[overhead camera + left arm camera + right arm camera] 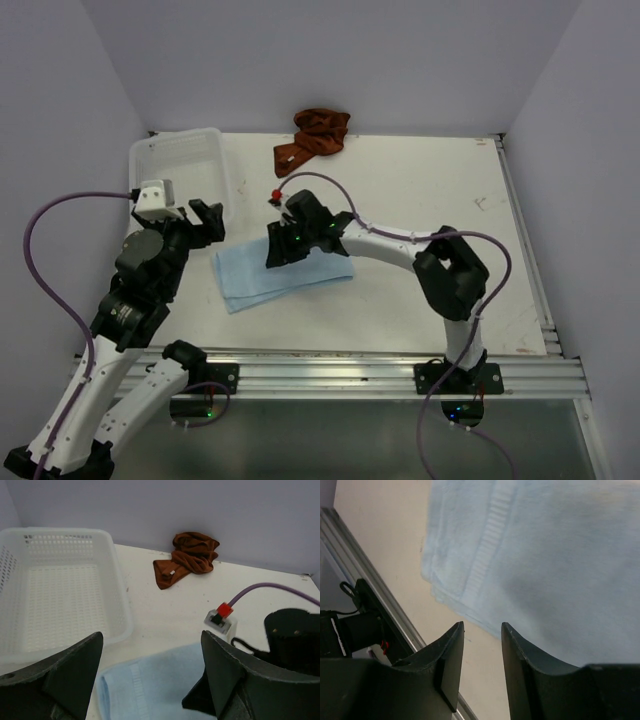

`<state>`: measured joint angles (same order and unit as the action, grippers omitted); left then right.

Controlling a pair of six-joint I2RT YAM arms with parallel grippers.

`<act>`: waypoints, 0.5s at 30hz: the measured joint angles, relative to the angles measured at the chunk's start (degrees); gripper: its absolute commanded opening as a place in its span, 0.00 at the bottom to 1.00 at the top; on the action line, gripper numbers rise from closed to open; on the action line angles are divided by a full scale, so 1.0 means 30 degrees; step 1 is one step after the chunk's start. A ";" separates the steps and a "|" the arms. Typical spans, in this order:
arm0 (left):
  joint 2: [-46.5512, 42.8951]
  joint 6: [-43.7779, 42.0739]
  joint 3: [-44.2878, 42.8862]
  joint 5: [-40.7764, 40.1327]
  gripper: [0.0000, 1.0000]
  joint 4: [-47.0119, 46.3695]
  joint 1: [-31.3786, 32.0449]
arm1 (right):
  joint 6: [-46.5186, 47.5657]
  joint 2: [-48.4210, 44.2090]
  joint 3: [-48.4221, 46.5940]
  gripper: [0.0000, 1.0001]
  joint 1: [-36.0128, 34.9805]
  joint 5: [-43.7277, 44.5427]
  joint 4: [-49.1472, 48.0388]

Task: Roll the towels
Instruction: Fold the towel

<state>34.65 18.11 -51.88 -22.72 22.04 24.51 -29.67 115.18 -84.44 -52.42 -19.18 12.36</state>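
A light blue towel (270,276) lies folded flat on the white table, also in the left wrist view (160,685) and the right wrist view (545,555). A rust-brown towel (315,138) lies crumpled at the back edge; the left wrist view shows it too (190,556). My left gripper (208,222) is open and empty, high above the table near the basket's front right corner. My right gripper (277,252) is open and empty, hovering low over the blue towel's far edge; its fingers (525,655) point at the towel's near edge.
A white plastic basket (185,172) stands at the back left, next to my left gripper; it is empty in the left wrist view (60,590). A metal rail (350,365) runs along the table's near edge. A purple cable (320,180) loops over the right arm.
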 measured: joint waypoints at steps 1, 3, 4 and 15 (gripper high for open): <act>0.0058 0.0160 0.0168 0.0291 0.83 -0.0044 0.0000 | -0.0102 -0.0721 0.0678 0.39 0.0619 0.0109 -0.0058; 0.0466 0.0648 0.0692 0.1253 0.83 -0.0146 0.0000 | -0.0219 -0.2353 0.2055 0.40 0.2011 0.0430 0.0000; 0.0692 0.0809 0.0933 0.1647 0.83 -0.0226 0.0000 | -0.0248 -0.2929 0.2455 0.40 0.2499 0.0634 0.0036; 0.6120 0.2754 0.3279 0.7482 0.85 -0.3111 0.0000 | -0.1260 -0.8998 0.9712 0.45 0.6630 0.3147 0.0277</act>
<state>53.01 26.37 -42.04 -0.27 12.71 24.51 -33.45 88.18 -55.31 -32.53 -9.74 13.19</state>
